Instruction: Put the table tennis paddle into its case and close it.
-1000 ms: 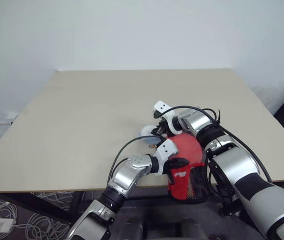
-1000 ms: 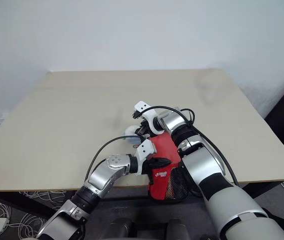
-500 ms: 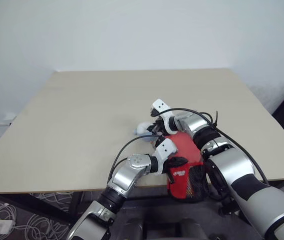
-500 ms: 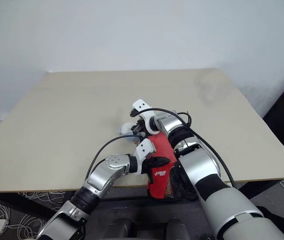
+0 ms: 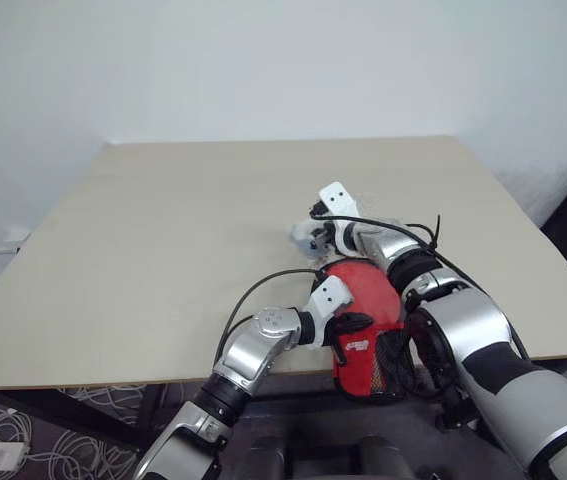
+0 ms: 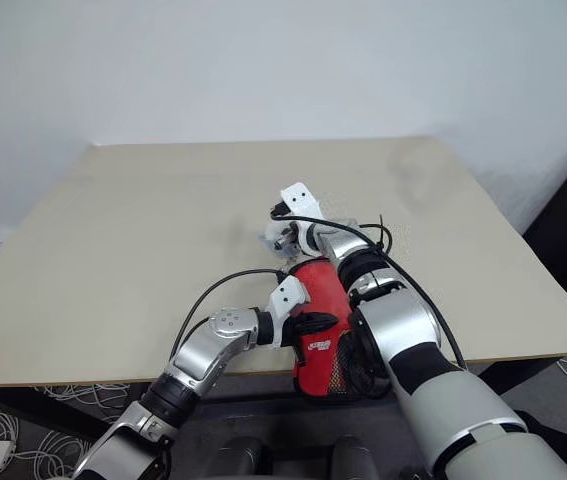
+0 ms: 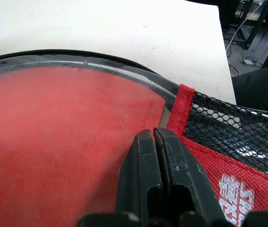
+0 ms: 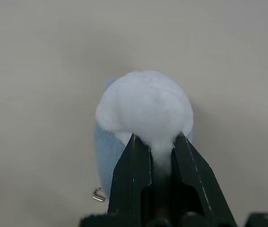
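On the beige bench [image 5: 163,230], the left end effector [image 7: 155,142] pressed shut against the case [image 5: 363,310], while the right end effector [image 8: 162,156], clamped on a white fluffy ball [image 8: 145,104], might tug the case off the edge.

Lower end of the red fabric paddle-shaped case with black mesh pocket [image 5: 368,345] hanging past the near edge of the beige desk [image 5: 163,240], partly covered by both arms. White logo on the case cut off in the left wrist view, unreadable. Small metal ring [image 8: 97,194] beside the fluffy white and pale blue lump [image 8: 143,111], attachment hidden behind the right end effector [image 8: 161,146].
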{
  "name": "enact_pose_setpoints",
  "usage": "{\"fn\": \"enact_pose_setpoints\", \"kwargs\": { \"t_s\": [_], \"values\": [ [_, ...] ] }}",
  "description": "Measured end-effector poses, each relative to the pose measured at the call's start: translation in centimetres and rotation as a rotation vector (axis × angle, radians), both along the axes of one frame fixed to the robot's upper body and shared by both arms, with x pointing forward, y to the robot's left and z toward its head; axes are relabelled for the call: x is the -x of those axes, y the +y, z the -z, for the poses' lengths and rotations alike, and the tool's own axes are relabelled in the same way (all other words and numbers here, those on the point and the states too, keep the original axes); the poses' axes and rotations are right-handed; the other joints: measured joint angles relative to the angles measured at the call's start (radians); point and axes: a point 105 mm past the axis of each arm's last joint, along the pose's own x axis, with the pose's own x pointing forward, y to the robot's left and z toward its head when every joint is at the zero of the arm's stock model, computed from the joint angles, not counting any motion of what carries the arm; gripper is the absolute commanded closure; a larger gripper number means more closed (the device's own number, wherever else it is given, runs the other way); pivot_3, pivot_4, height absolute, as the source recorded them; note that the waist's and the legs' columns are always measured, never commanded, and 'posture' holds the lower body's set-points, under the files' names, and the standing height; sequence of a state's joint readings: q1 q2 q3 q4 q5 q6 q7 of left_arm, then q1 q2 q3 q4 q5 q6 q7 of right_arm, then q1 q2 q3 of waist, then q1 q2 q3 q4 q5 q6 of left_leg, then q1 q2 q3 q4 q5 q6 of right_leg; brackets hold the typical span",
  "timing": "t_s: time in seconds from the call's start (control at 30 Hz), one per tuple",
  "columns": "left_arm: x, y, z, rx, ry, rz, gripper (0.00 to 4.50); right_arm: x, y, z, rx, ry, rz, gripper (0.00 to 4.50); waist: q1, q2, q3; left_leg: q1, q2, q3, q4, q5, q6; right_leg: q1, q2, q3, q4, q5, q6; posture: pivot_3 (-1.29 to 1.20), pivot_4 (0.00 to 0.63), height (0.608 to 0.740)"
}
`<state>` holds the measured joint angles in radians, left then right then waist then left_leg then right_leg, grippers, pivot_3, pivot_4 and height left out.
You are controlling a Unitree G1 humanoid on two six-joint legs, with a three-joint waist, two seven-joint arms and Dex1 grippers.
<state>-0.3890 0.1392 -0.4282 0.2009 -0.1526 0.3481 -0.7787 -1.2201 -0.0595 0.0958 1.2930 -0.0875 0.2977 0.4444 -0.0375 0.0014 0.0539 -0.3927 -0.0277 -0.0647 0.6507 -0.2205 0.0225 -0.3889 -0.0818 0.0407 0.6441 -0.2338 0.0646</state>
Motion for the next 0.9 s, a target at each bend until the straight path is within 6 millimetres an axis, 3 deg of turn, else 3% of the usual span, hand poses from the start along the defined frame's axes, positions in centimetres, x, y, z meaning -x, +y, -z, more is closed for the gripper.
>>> {"fn": "enact_pose_setpoints", "kwargs": {
  "t_s": [0.4, 0.63, 0.9],
  "values": [
    [-0.1, -0.1, 0.0, 0.005, 0.007, -0.007, 4.5, -0.9, -3.9, 0.2, 0.157, -0.043, 0.098, 4.49, -0.003, 0.001, -0.001, 0.0, -0.001, 0.0, 0.0, 0.0, 0.001, 0.001, 0.0, 0.0, 0.0, 0.0, 0.0, 0.0, 0.0, 0.74],
    [-0.1, -0.2, 0.0, 0.009, 0.01, -0.015, 4.5, -1.5, -8.4, -0.7, 0.221, -0.055, 0.155, 4.49, -0.002, 0.002, -0.001, 0.0, -0.002, -0.001, 0.0, 0.001, 0.002, 0.001, -0.002, -0.001, 0.0, 0.0, 0.0, 0.0, 0.0, 0.74],
    [-0.2, -0.4, 0.1, 0.013, 0.016, -0.021, 4.5, -1.5, -10.7, -1.5, 0.252, -0.055, 0.145, 4.49, -0.002, 0.004, -0.001, 0.0, -0.003, -0.001, 0.0, 0.002, 0.003, 0.002, -0.002, -0.001, -0.001, 0.0, 0.0, 0.0, 0.0, 0.74]
  ]
}}
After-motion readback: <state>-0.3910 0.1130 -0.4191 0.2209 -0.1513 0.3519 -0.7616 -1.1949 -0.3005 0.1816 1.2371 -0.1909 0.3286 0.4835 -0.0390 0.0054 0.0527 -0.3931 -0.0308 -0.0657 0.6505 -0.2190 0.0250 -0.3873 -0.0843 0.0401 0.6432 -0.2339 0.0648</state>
